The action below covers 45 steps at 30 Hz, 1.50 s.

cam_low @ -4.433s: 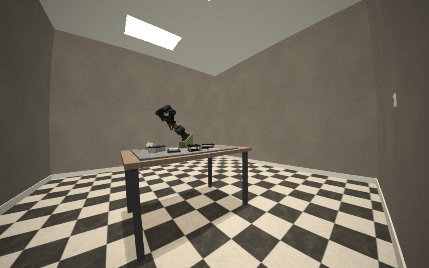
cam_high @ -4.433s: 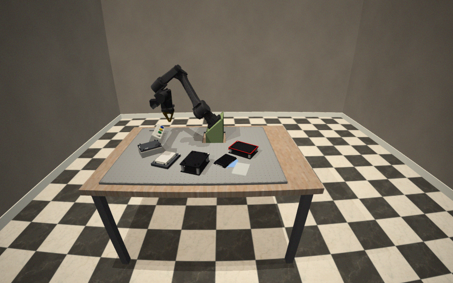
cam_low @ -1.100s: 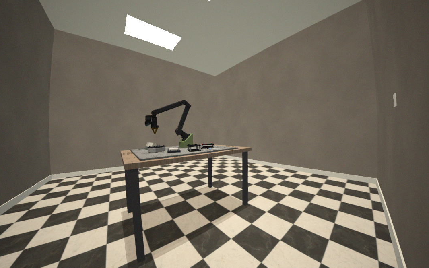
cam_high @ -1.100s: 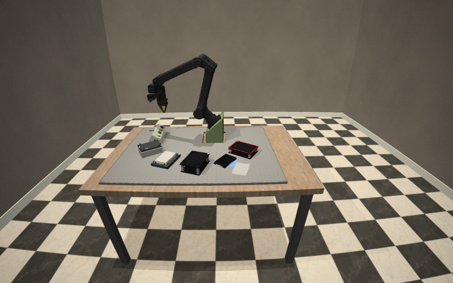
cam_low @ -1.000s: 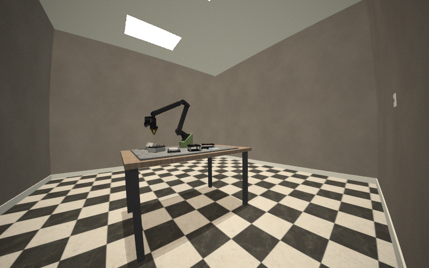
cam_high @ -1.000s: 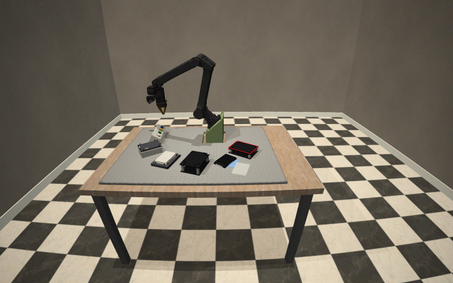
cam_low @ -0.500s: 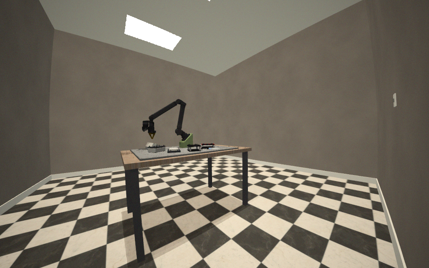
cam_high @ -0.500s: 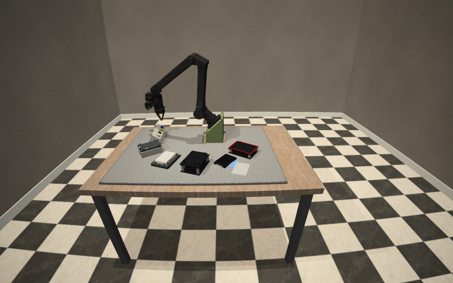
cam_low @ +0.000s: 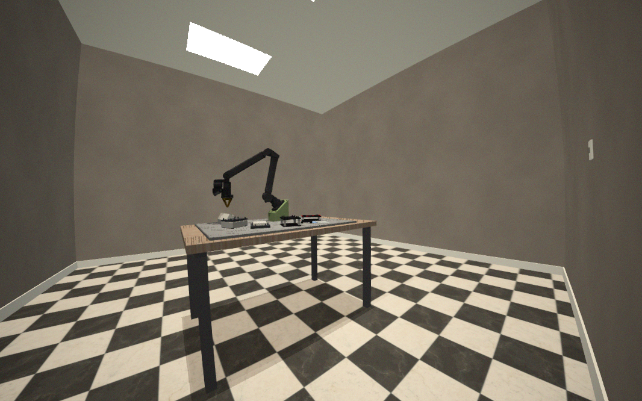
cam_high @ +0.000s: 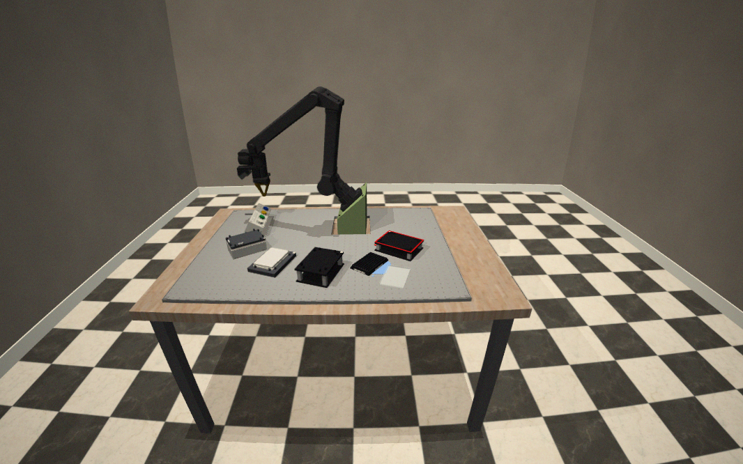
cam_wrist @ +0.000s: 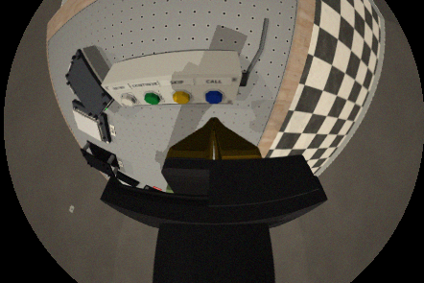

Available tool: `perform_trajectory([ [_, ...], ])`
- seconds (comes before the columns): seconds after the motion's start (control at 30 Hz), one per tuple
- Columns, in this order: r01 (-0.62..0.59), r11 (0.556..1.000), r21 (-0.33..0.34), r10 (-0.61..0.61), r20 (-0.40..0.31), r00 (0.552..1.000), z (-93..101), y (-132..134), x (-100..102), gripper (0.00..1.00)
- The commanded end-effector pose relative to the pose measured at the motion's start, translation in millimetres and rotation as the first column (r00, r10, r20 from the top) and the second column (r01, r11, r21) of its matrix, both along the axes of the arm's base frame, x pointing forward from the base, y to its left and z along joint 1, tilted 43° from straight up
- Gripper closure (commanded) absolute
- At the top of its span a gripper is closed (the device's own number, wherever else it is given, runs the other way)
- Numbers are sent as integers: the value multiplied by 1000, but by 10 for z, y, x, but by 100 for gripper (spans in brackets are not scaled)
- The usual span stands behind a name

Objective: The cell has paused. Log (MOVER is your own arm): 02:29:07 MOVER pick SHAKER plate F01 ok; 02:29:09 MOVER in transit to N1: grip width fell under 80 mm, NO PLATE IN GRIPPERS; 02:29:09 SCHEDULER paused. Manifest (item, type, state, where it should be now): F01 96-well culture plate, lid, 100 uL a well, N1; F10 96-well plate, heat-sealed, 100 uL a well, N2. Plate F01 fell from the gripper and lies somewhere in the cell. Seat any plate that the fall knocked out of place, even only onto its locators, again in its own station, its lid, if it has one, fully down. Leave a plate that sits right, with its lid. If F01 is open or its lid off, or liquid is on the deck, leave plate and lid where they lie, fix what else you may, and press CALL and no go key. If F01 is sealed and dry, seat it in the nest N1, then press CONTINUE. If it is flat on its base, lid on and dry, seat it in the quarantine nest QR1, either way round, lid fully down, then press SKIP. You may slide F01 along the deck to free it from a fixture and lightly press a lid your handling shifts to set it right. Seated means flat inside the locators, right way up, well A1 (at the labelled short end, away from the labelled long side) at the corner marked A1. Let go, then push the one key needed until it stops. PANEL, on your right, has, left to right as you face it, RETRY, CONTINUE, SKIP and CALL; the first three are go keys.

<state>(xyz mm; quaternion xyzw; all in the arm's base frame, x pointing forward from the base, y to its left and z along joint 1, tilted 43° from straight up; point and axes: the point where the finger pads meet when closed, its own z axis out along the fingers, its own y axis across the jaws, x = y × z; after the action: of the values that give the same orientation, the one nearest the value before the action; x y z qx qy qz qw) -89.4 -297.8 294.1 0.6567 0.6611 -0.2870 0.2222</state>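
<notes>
My gripper [cam_high: 261, 189] is shut and empty. It hangs a little above the key panel [cam_high: 258, 217] at the deck's back left. In the wrist view the shut fingertips point near the blue key [cam_wrist: 213, 97] at the panel's right end, beside the yellow key [cam_wrist: 181, 97], the green key [cam_wrist: 151, 99] and the white key [cam_wrist: 129, 99]. A black plate [cam_high: 369, 263] lies open on the deck right of the middle. A pale blue wet patch [cam_high: 381, 268] lies beside it, and a clear lid [cam_high: 395, 276] lies flat next to that.
A red-rimmed nest [cam_high: 399, 244] stands empty at the right. A black raised nest [cam_high: 319, 265] stands empty in the middle. A white-topped plate [cam_high: 271, 260] sits in a dark nest left of it. A grey shaker [cam_high: 245, 246] and the green arm base [cam_high: 353, 214] stand behind.
</notes>
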Motion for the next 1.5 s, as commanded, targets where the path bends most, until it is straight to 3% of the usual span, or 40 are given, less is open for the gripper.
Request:
perform_trajectory([
  [0.0, 4, 999, -40, -5, -11, 1000, 191, -22, -9, 100],
  [0.47, 4, 999, -40, -5, -11, 1000, 187, -19, -8, 100],
  [0.53, 3, 1000, -12, -3, 6, 1000, -4, -63, 13, 100],
  [0.67, 3, 1000, -18, -3, 3, 1000, 8, -88, 8, 100],
  [0.7, 9, 996, -91, -11, -24, 1000, 349, -84, -12, 100],
  [0.73, 7, 996, -90, -9, -24, 1000, 336, -97, -8, 100],
  [0.83, 3, 1000, -12, -3, 6, 1000, -74, -125, 6, 100],
  [0.9, 3, 1000, -12, -3, 6, 1000, -94, -143, 5, 100],
  [0.97, 6, 999, -33, -6, -2, 1000, 9, -189, -17, 100],
  [1.17, 3, 1000, -23, -3, 2, 1000, -109, -232, -9, 100],
  [1.33, 7, 999, -39, -7, -3, 1000, -66, -254, -25, 100],
  [1.47, 3, 1000, -12, -3, 6, 1000, -245, -277, -11, 100],
])
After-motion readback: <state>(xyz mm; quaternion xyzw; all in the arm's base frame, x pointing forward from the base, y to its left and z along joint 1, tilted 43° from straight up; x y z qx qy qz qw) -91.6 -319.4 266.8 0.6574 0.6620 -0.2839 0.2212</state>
